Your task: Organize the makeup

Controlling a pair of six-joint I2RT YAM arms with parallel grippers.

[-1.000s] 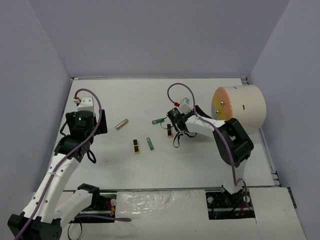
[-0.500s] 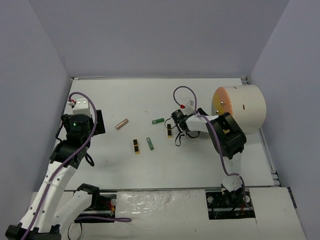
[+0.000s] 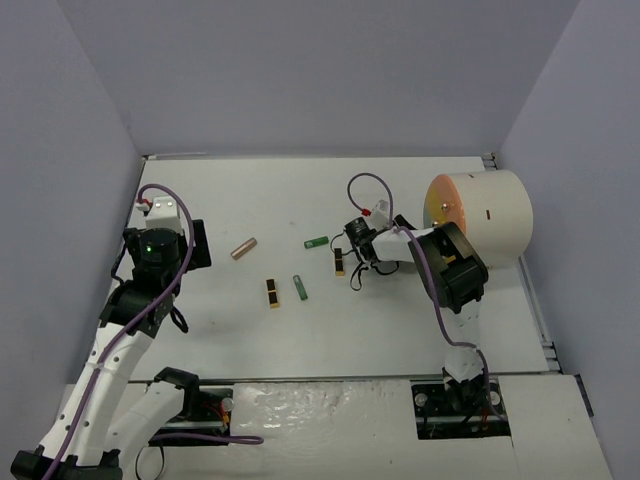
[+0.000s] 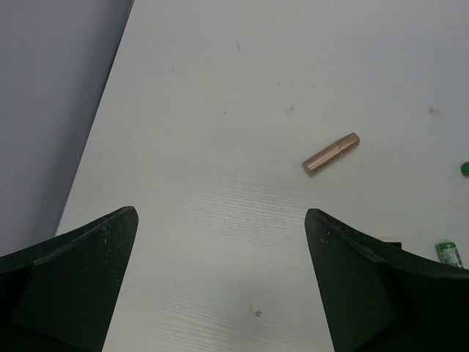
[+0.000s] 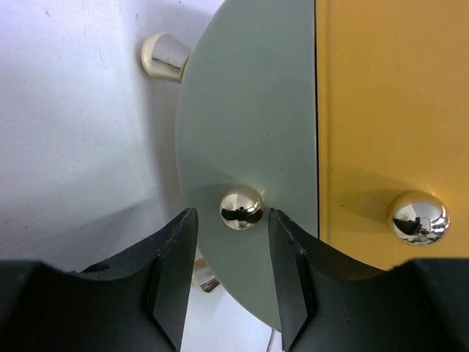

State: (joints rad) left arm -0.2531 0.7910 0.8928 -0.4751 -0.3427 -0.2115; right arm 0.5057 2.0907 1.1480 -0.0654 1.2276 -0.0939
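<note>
Makeup lies on the white table [image 3: 250, 190]: a rose-gold lipstick [image 3: 244, 248], a black-gold lipstick [image 3: 273, 292], a green tube [image 3: 300, 288], a second green tube [image 3: 316, 241] and another black-gold lipstick [image 3: 340, 262]. My left gripper [image 3: 197, 245] is open and empty, left of the rose-gold lipstick [image 4: 331, 154]; its jaws [image 4: 221, 220] hang over bare table. My right gripper [image 3: 404, 226] points at the drum's front. It is open [image 5: 233, 216], with a gold knob [image 5: 242, 207] on a grey-green drawer front [image 5: 249, 110] in line between its fingertips. I cannot tell if they touch it.
The large cream drum [image 3: 490, 215] lies at the right with its orange front [image 5: 388, 110] and a second gold knob [image 5: 418, 217] facing left. Its gold feet [image 5: 163, 57] rest on the table. Grey walls close the left, back and right sides.
My left gripper has hardly moved. My right arm's elbow has shifted left and up, nearer the drum. The makeup has not moved.
</note>
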